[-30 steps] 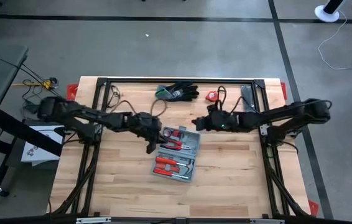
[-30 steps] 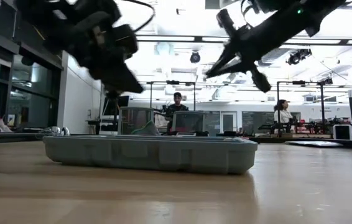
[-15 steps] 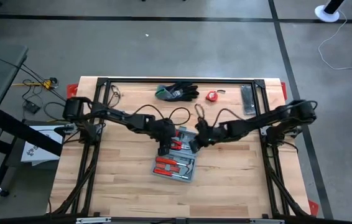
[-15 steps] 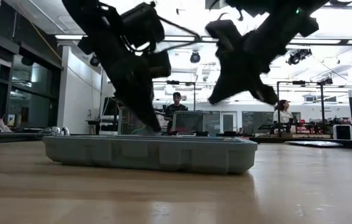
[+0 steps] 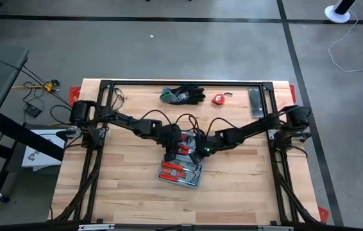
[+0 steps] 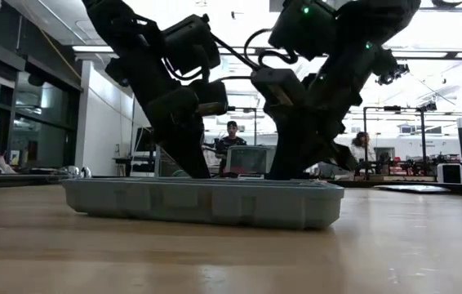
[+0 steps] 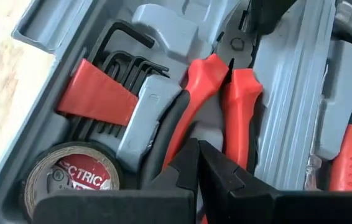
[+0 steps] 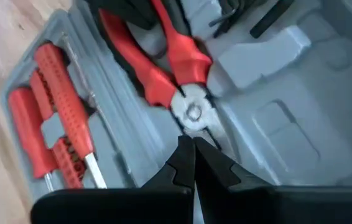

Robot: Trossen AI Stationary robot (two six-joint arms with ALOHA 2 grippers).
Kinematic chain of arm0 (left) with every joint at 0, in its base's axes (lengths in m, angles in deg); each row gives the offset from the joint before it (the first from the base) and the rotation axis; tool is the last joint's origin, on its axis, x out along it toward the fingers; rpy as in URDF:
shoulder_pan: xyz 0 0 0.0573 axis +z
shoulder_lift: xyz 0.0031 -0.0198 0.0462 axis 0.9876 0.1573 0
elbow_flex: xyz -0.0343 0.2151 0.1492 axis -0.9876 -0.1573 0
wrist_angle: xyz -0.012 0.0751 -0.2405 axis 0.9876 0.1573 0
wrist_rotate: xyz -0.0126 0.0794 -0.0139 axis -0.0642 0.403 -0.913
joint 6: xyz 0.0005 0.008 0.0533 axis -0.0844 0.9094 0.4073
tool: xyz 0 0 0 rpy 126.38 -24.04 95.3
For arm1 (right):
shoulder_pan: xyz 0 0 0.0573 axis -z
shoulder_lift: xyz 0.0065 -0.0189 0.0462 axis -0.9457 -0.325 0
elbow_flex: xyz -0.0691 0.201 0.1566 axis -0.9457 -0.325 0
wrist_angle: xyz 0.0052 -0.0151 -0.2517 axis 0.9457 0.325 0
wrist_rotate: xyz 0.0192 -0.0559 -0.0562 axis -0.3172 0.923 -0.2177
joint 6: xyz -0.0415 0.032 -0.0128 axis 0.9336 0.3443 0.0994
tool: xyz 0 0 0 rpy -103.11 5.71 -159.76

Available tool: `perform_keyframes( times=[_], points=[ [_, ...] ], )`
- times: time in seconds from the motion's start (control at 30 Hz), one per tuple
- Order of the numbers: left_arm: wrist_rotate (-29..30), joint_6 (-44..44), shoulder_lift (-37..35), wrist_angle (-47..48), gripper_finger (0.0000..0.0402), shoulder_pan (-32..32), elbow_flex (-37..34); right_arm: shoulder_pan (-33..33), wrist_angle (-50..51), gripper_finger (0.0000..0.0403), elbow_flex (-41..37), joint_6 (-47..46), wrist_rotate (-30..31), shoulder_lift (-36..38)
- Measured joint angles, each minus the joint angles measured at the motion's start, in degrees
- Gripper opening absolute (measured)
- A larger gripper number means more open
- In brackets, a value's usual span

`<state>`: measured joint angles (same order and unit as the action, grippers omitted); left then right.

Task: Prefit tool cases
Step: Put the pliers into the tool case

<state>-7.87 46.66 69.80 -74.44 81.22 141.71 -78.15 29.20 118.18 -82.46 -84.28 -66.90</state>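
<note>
The grey-blue tool case (image 5: 180,174) lies open and flat on the middle of the table, seen side-on in the low view (image 6: 202,202). Its recesses hold red-handled pliers (image 7: 210,81), hex keys (image 7: 101,99), a tape roll (image 7: 70,177) and red screwdrivers (image 8: 58,93). My left gripper (image 5: 170,154) is shut and slants down into the case's far half, its tips (image 7: 198,146) over the pliers' handles. My right gripper (image 5: 198,153) is shut too, its tips (image 8: 188,140) just beside the pliers' pivot (image 8: 193,112). My left gripper points its shut fingertips (image 7: 188,155) slanting down between the pliers' two red handles (image 7: 235,106); I cannot tell whether they touch. My right gripper points its shut fingertips (image 8: 182,152) slanting down at the pliers' jaw end, beside the pivot; I cannot tell whether they touch.
Black-and-green gloves (image 5: 183,95), a small red tape measure (image 5: 219,99) and a dark flat bar (image 5: 256,102) lie along the table's far edge. Bare wood lies near and on both sides of the case. People (image 6: 231,135) show in the room beyond.
Both grippers have come down and moved in toward the table's middle, from above the case's left edge (left gripper) and far edge (right gripper) into its far half. Both have tipped steeper downward and stayed shut. The right one has also rolled about its own axis.
</note>
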Motion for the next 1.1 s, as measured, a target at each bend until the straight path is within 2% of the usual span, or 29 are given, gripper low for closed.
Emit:
perform_keyframes(
  times=[0.2, 0.33, 0.5, 0.63, 0.8, 1.03, 1.1],
  points=[
    [-2.0, -3.0, -1.6, 1.2, 0.0, 0.1, -0.2, 0.9, 2.5, 0.0, -0.1, 0.5, 1.0, 4.0],
    [-3.4, -5.3, -8.8, 3.7, 0.0, -0.1, -0.3, 1.3, 7.7, 0.0, -0.1, 2.2, 6.0, 12.1],
    [2.5, -4.9, -18.4, 6.9, 0.0, -0.2, -1.0, 4.5, 19.2, 0.0, -0.1, 5.5, 12.9, 23.6],
    [8.8, -4.7, -23.0, 6.9, 0.0, 1.0, -1.9, 9.9, 30.6, 0.0, -0.1, 6.1, 14.1, 29.2],
    [10.8, 0.2, -23.4, 8.2, 0.0, 3.7, -2.6, 17.5, 36.7, 0.0, -0.1, 5.8, 14.0, 30.0],
    [9.2, 8.0, -22.9, 12.5, 0.0, 8.6, -2.6, 27.7, 29.4, 0.0, -0.1, 7.6, 13.5, 24.9],
    [9.1, 8.9, -22.9, 14.4, 0.0, 9.8, -2.6, 30.4, 27.2, 0.0001, -0.1, 8.1, 11.7, 22.7]
  ],
)
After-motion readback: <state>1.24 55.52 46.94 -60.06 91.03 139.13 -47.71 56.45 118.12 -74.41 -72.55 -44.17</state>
